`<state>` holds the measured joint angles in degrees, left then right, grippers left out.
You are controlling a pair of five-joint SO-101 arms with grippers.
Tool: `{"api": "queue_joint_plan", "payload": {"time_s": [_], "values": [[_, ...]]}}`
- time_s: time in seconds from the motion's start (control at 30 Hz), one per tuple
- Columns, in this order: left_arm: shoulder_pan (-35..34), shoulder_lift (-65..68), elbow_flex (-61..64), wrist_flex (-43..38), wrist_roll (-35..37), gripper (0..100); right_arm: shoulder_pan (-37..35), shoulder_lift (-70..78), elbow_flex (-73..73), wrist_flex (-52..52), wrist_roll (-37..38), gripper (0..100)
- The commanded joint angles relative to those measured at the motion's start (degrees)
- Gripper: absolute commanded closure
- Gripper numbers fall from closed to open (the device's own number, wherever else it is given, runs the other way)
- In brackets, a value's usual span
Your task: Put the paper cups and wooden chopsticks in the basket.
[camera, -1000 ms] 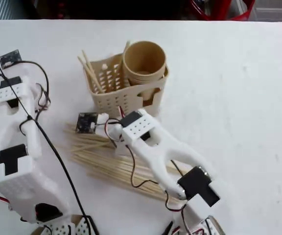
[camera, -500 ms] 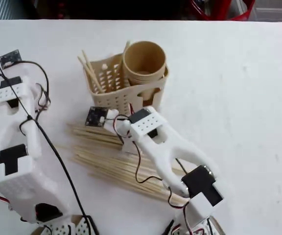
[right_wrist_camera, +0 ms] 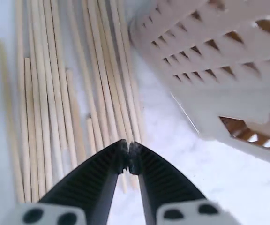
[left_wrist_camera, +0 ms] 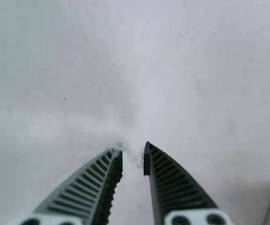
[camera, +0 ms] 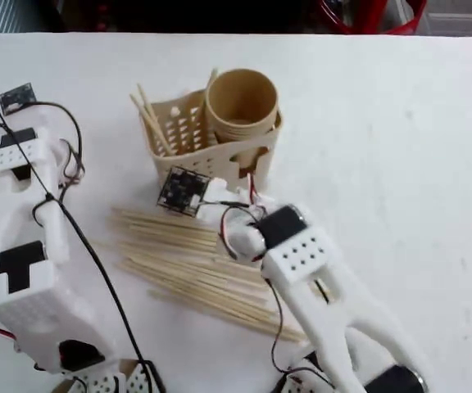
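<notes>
A cream slotted basket [camera: 188, 168] stands on the white table, with stacked paper cups [camera: 242, 102] and a few chopsticks [camera: 149, 117] inside. A loose pile of wooden chopsticks [camera: 191, 266] lies on the table in front of the basket. My right arm [camera: 301, 258] sits over the pile's right end, close to the basket's front wall [right_wrist_camera: 228, 89]. In the right wrist view the right gripper [right_wrist_camera: 128, 157] is shut above the chopsticks [right_wrist_camera: 46, 108], and I see nothing between its tips. The left gripper [left_wrist_camera: 132, 152] hangs over bare table with a narrow gap between its fingers.
The left arm [camera: 19, 221] lies folded along the table's left side, its black cable [camera: 88, 246] running down toward the front edge. A red object [camera: 367, 16] sits beyond the far edge. Bare table stretches to the right of the basket.
The right arm's wrist has swung right and toward the basket; its camera board moved from the pile's left end up to the basket's front wall. The left arm kept still.
</notes>
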<state>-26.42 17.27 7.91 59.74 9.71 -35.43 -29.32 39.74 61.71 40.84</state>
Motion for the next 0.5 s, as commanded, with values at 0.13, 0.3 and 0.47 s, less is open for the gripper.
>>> {"api": "queue_joint_plan", "payload": {"time_s": [0.13, 0.3, 0.47], "values": [[0.3, -0.4, -0.3, -0.5, 0.7, 91, -3.9, 10.0, -5.5, -2.6, -1.1, 81.0], [0.1, -0.4, -0.2, -0.4, 0.7, 91, -2.3, 28.5, -14.5, -7.7, -1.1, 84.2], [0.1, -0.4, -0.2, -0.4, 0.7, 91, -1.0, 39.1, -19.1, -8.8, 3.4, 84.6]]}}
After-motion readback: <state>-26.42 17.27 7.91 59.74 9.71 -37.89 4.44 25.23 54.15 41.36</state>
